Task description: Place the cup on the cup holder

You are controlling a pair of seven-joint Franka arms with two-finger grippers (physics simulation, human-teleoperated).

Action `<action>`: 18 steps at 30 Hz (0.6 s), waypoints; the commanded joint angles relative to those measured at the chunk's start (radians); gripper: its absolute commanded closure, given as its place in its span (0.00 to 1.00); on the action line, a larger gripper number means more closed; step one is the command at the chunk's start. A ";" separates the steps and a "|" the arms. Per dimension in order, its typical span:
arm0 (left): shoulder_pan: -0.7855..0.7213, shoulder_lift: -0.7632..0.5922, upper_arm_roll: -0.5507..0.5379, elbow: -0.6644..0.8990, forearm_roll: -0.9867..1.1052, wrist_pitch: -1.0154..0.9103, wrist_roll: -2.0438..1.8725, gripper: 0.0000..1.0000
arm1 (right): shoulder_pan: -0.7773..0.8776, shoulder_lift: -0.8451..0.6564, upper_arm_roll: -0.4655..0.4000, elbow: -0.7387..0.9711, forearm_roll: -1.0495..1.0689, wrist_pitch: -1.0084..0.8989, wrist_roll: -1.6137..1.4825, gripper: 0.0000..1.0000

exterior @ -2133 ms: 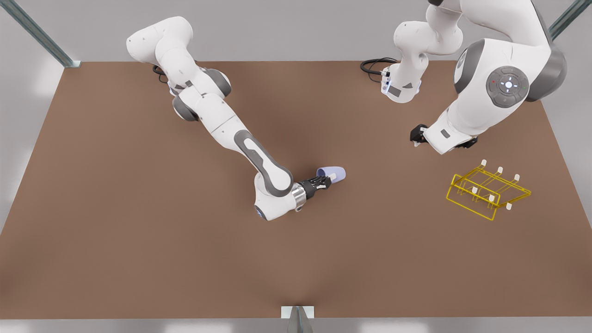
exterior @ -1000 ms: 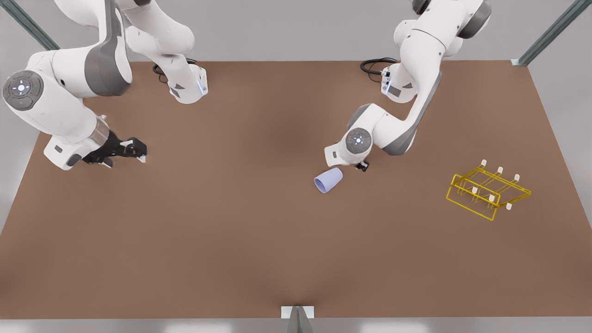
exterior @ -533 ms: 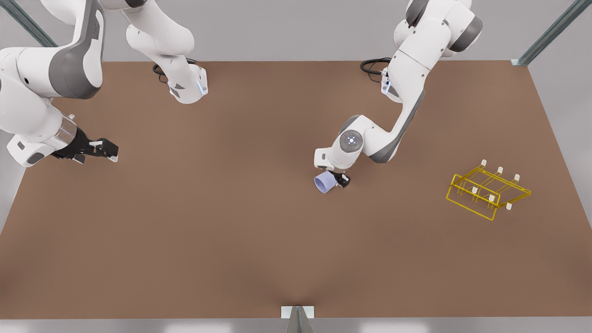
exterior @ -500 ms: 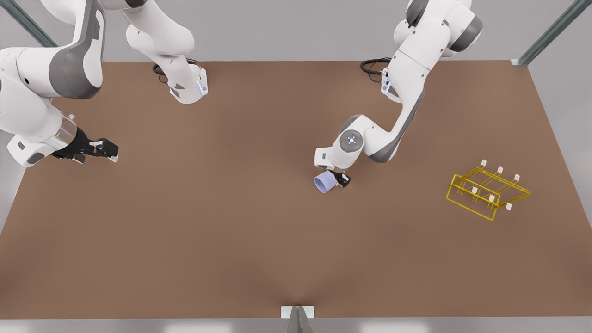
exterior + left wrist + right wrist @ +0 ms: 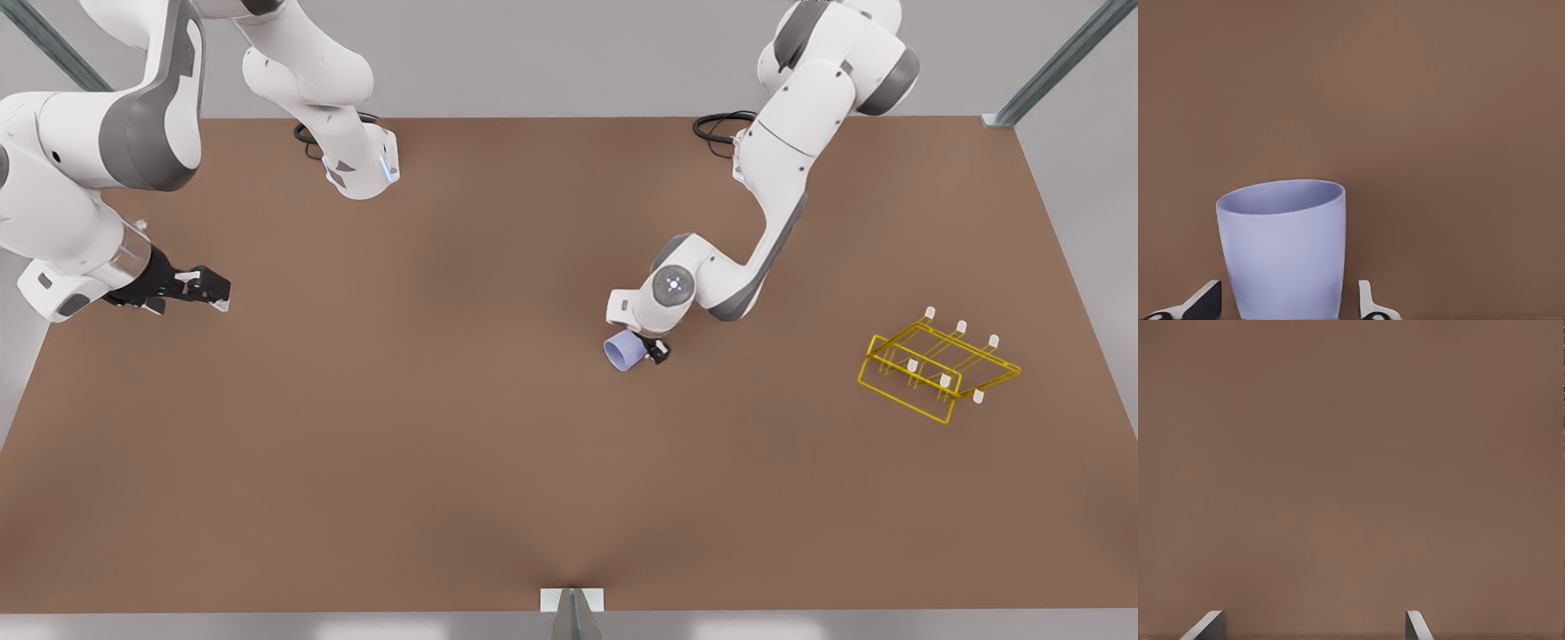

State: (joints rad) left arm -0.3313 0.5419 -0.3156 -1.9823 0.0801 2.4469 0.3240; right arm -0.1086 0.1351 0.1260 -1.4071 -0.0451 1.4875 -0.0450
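The cup (image 5: 624, 352) lies on its side near the middle of the brown surface (image 5: 444, 444), its mouth turned toward the front view's lower left. The left end effector (image 5: 647, 348) straddles it, fingers (image 5: 1368, 303) apart on either flank, with a gap visible beside one of them, not clamped. Well apart, toward the front view's right, the yellow wire cup holder (image 5: 938, 369) stands with its white-tipped pegs bare. The right end effector (image 5: 209, 292) waits at the front view's far left, fingers (image 5: 1415, 625) spread wide over bare surface.
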 commanded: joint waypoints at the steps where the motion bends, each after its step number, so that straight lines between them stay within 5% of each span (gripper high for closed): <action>1: 0.000 0.007 0.003 0.000 0.003 0.006 0.070 0.00 | 0.006 -0.002 0.003 0.000 -0.021 -0.004 -0.001 0.00; 18: -0.009 0.061 0.026 0.007 0.004 0.006 0.043 0.00 | 0.009 0.000 0.004 0.000 -0.033 -0.004 0.002 0.00</action>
State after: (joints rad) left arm -0.3404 0.6037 -0.2902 -1.9762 0.0819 2.4539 0.3590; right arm -0.0996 0.1360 0.1300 -1.4071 -0.0767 1.4839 -0.0444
